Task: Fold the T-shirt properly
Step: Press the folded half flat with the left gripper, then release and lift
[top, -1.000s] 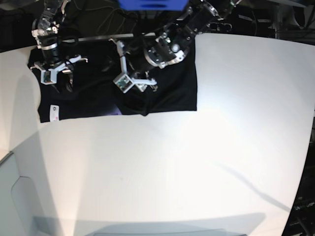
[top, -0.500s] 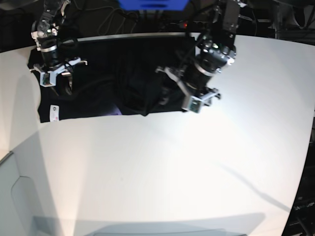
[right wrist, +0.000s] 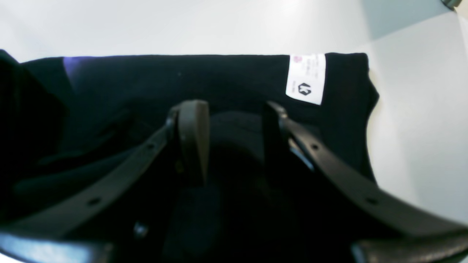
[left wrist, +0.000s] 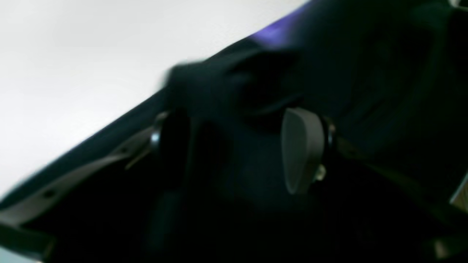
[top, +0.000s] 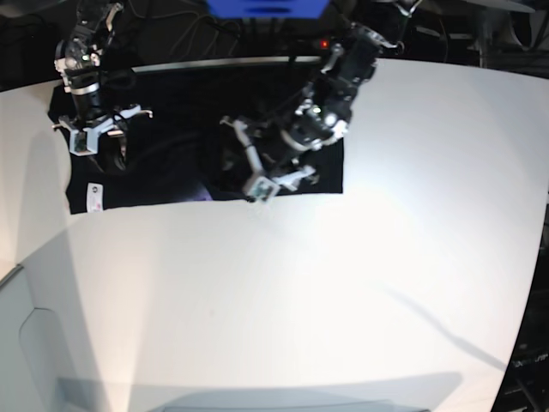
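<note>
The black T-shirt (top: 171, 129) lies partly folded along the table's far edge, its white tag (top: 96, 196) at the near left corner. A purple streak of print (top: 204, 195) shows at its near edge. My left gripper (top: 262, 176) hovers over the shirt's near edge, jaws partly open; in the left wrist view (left wrist: 237, 146), which is blurred, bunched black cloth (left wrist: 226, 84) lies just beyond the fingertips. My right gripper (top: 99, 137) hovers above the shirt's left part. In the right wrist view (right wrist: 234, 138) its fingers stand partly apart with a hump of black cloth (right wrist: 236, 122) between them, and the tag (right wrist: 306, 78) lies ahead.
The white table (top: 300, 300) spreads wide toward the near side and the right. A blue object (top: 266, 7) and dark cables sit behind the table's far edge. The table's left edge (top: 17, 275) drops off near the front left.
My left arm swung from the shirt's middle out to its right edge, and has now come back to the shirt's near edge at the middle. My right gripper has stayed in place.
</note>
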Controlling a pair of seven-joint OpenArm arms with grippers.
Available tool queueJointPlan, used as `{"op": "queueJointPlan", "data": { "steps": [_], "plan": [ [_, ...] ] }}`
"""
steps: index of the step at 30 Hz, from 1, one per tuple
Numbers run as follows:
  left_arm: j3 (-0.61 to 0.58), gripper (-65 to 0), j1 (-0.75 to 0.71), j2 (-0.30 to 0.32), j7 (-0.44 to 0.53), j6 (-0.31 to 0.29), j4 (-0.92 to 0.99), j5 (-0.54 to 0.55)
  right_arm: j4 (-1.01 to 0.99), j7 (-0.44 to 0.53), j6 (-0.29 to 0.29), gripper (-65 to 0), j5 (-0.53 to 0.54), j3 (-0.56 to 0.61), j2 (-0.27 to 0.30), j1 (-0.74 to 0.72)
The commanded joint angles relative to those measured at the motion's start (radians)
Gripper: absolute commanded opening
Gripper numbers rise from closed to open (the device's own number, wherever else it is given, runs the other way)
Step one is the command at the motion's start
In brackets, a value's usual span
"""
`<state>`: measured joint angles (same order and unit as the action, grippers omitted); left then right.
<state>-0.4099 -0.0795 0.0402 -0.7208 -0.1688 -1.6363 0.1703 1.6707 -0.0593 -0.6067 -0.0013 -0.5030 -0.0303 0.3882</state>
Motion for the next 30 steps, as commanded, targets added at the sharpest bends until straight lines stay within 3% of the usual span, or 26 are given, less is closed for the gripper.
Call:
{"op": "queueJointPlan", "data": {
  "steps": [1,7,12,19,24,30],
  "plan": [
    [-0.014,-26.1,0.034,-0.027,0.020,0.004,0.018,0.004,0.015,0.029,-0.012,-39.8,0.014,-0.007,0.007,-0.001],
    [-0.047,-26.1,0.114,-0.133,0.022,0.004,0.106,0.008,0.022,0.029,-0.012,-39.8,0.014,-0.012,0.010,-0.001],
    [-0.042,-26.1,0.103,-0.144,0.022,0.001,-0.011,0.008,0.026,0.029,-0.012,-39.8,0.014,-0.047,0.022,-0.002],
    [-0.040,-26.1,-0.027,0.003,0.014,-0.001,-0.247,0.008,0.065,0.029,-0.012,-39.1,0.016,-0.112,0.020,-0.024],
    [-0.048,-26.1,-0.111,0.114,0.016,-0.004,-0.279,0.008,0.072,0.029,-0.012,-35.6,0.016,-0.116,0.020,-0.024],
    [-0.094,-26.1,-0.130,0.126,0.019,-0.007,-0.206,0.008,0.069,0.029,-0.012,-34.4,0.016,-0.116,0.019,-0.024]
  ]
}}
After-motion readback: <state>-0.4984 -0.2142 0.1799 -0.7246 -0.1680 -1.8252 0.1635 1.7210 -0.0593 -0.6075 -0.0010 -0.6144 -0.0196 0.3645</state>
